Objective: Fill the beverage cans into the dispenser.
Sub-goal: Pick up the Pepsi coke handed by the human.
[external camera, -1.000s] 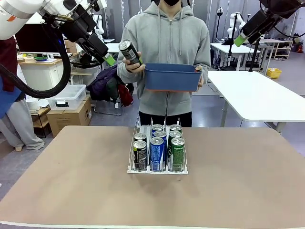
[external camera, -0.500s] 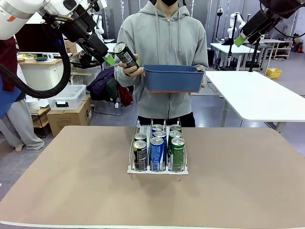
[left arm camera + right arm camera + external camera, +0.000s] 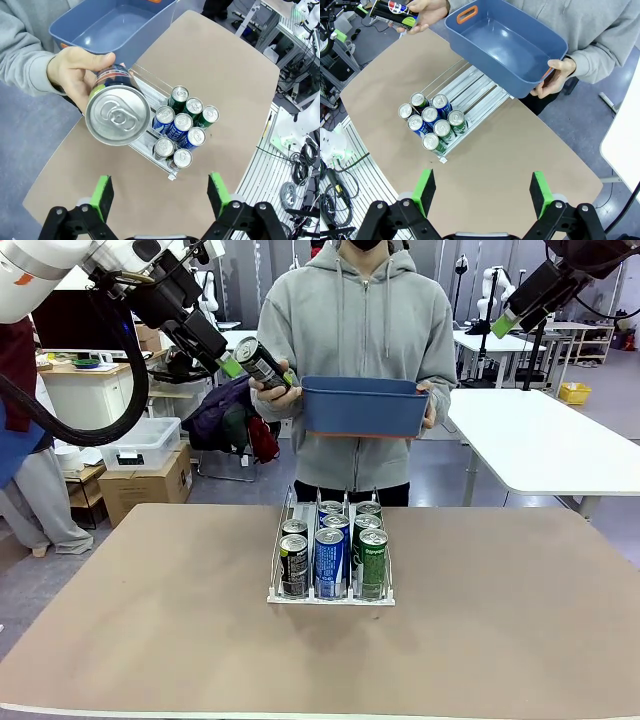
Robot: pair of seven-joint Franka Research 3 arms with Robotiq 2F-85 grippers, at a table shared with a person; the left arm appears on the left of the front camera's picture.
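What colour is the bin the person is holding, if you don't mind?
The bin is blue with an orange handle opening, clearest in the right wrist view.

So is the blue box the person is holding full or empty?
Empty. The blue bin shows only its bare blue floor in both wrist views, with no cans inside.

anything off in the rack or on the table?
Nothing stands out. Eight cans stand upright in the dispenser: three in two lanes, two in the black-can lane. The person's hand holds out another black can, tilted.

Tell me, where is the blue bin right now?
The person holds the blue bin at chest height beyond the table's far edge, above the dispenser.
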